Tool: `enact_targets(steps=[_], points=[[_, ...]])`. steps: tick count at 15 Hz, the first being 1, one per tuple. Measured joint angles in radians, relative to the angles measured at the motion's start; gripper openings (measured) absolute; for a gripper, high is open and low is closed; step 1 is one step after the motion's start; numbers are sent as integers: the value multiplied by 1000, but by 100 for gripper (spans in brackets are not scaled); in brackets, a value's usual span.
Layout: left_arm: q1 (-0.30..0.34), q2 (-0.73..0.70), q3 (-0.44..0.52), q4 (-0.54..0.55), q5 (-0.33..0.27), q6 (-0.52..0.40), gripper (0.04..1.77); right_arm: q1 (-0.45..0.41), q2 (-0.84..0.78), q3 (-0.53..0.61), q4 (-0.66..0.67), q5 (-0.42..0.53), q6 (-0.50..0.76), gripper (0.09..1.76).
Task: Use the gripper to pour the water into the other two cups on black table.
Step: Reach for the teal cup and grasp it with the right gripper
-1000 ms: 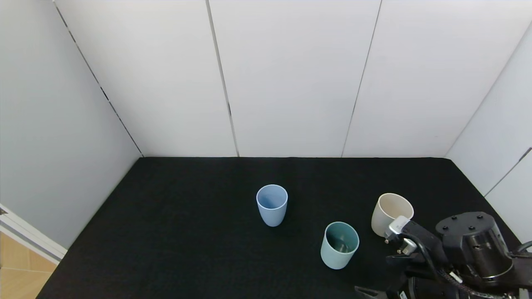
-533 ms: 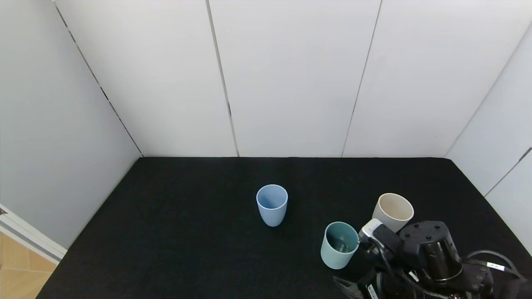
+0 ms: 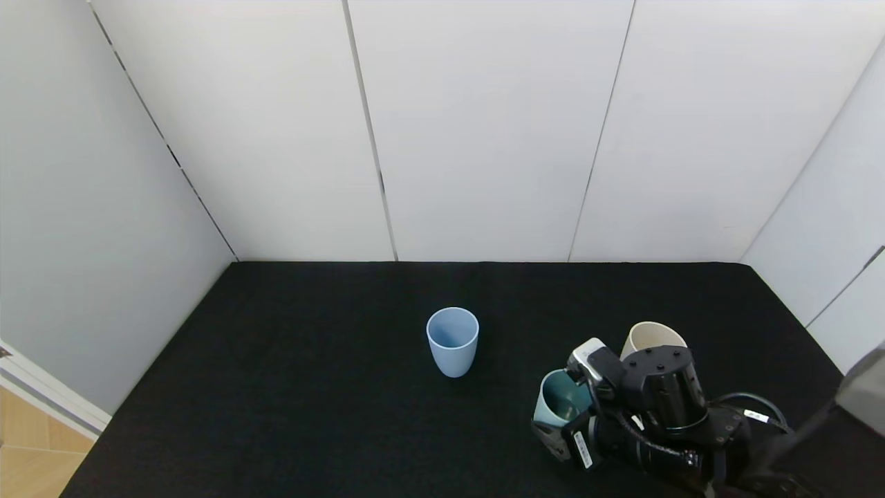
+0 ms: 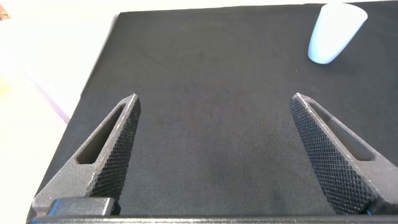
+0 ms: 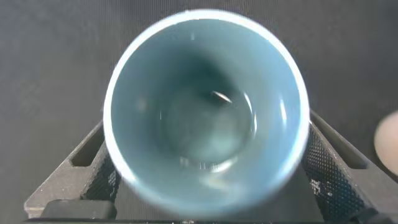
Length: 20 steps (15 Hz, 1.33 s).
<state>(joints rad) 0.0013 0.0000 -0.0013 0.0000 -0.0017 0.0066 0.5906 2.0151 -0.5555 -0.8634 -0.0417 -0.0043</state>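
Note:
The mint-teal cup [image 3: 555, 403] stands on the black table [image 3: 311, 387] at the front right. My right gripper [image 3: 561, 434] is open, with one finger on each side of this cup. The right wrist view looks down into the cup [image 5: 205, 56]; faint glints mark the water [image 5: 214, 134] at its bottom. The light blue cup [image 3: 452, 341] stands upright mid-table. The cream-beige cup [image 3: 646, 337] stands just behind my right arm, partly hidden. My left gripper [image 4: 215, 98] is open and empty above bare table, with the light blue cup [image 4: 336, 32] far off.
White panel walls [image 3: 484, 131] close the table at the back and both sides. The table's left edge [image 3: 138, 387] drops to a pale floor. The cream cup's edge [image 5: 387, 137] shows close beside the right gripper.
My right arm has moved left and forward from beside the cream cup, and its gripper now straddles the teal cup. The cups have not moved.

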Motion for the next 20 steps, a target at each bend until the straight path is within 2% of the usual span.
enact_targets(steps=[7, 14, 16, 17, 20], points=[[0, 0, 0, 0, 0, 0, 172, -8, 63, -41, -26, 0, -1, 171], [0, 0, 0, 0, 0, 0, 172, -14, 78, -35, -77, 4, -1, 171], [0, 0, 0, 0, 0, 0, 172, -14, 78, -30, -99, 4, -1, 133], [0, 0, 0, 0, 0, 0, 172, -14, 78, -27, -107, 2, -1, 124], [0, 0, 0, 0, 0, 0, 172, -13, 76, -17, -118, 2, -1, 121]])
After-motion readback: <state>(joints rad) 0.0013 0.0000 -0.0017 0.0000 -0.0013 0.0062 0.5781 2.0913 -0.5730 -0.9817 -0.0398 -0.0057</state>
